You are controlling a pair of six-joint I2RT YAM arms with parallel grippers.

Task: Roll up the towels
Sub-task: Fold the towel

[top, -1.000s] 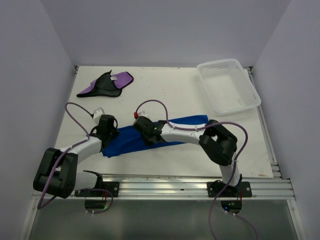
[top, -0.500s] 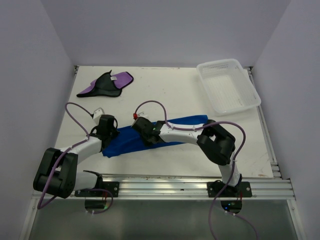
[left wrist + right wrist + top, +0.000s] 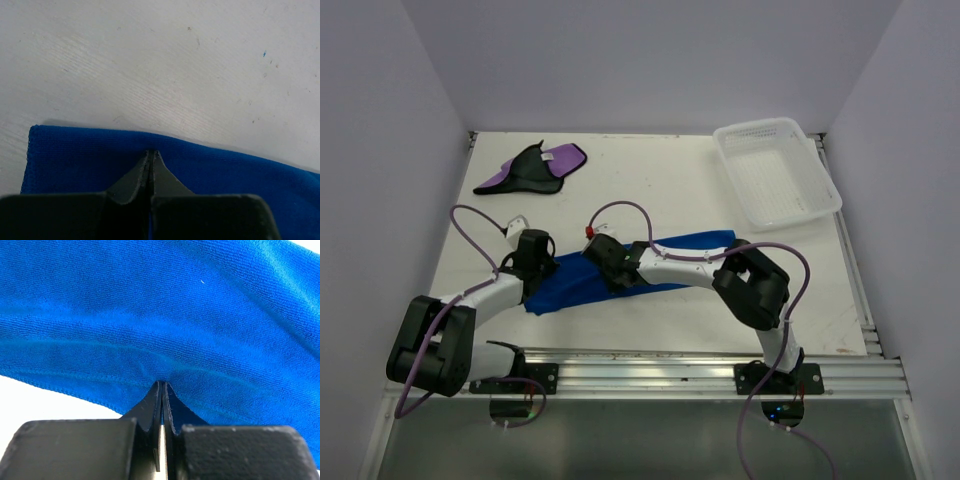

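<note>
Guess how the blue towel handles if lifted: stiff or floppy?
Probably floppy: the blue towel puckers where the right gripper pinches it, so it should sag when lifted. Likely light: its edge by the left gripper looks thin. The textured weave probably resists slipping.

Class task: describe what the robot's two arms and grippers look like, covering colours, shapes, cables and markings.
The left arm and right arm match: white tubular links joined by chunky black joint housings. A purple cable loops along each, and the right one carries a small red marker near the wrist. The left gripper and right gripper have matte black fingers, wedge-shaped and tapering to points.
</note>
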